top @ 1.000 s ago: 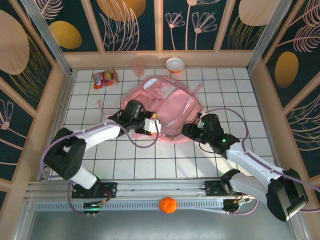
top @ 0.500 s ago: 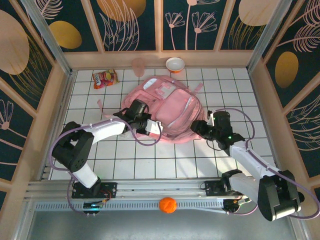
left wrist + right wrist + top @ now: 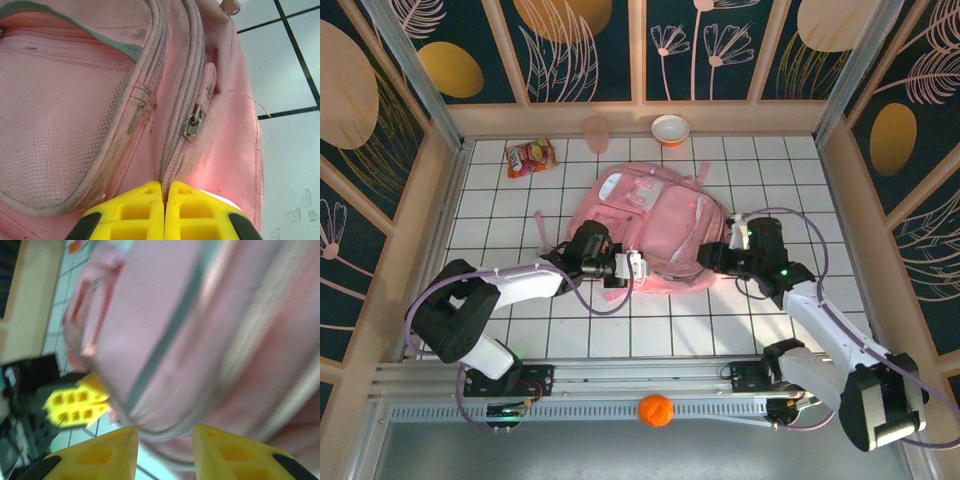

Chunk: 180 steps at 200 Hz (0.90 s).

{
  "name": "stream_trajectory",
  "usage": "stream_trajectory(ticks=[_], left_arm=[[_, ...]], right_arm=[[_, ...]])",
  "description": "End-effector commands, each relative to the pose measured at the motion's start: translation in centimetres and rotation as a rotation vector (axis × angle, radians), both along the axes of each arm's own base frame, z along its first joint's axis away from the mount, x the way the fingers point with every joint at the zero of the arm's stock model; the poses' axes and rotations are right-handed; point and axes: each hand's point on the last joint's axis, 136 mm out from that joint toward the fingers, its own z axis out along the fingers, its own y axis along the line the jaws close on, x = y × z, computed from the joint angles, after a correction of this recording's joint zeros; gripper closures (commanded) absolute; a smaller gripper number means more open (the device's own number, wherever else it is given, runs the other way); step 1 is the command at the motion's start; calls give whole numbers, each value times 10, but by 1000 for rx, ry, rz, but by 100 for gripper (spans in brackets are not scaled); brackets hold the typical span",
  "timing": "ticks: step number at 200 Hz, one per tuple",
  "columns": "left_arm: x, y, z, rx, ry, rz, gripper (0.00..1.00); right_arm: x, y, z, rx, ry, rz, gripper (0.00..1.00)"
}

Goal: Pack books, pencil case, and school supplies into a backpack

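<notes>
The white-tiled counter (image 3: 670, 320) carries the backpack (image 3: 655, 215) at its centre. The left hand (image 3: 638, 266), fingers together at the bag's 7 o'clock edge, has the zip pull (image 3: 194, 122) at its 12 o'clock, the zip running straight away. The right hand (image 3: 708, 255), fingers apart, flanks 4 o'clock.

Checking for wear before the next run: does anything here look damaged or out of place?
The backpack has dark scuffs along a zip trim and a loose thread at its side. An orange ball lies off the table, on the near ledge.
</notes>
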Motion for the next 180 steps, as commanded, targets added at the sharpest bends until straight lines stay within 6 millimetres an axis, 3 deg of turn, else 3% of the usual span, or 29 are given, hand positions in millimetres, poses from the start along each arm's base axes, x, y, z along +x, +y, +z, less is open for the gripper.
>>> stream_trajectory(ticks=[1,49,87,131,180], left_arm=[[-11,-13,15,-92,45,-55,100],[-11,-17,15,-84,74,-68,100],[-13,-18,17,-90,76,-80,100],[-15,-19,22,-104,74,-96,100],[-13,-18,21,-98,71,-78,100]], right_arm=[[-16,18,-5,-15,0,68,66],[-20,45,-33,-164,-11,86,62],[-14,51,-61,-330,-2,75,55],[2,65,-62,-372,-61,44,48],[6,81,-51,-338,-95,58,79]])
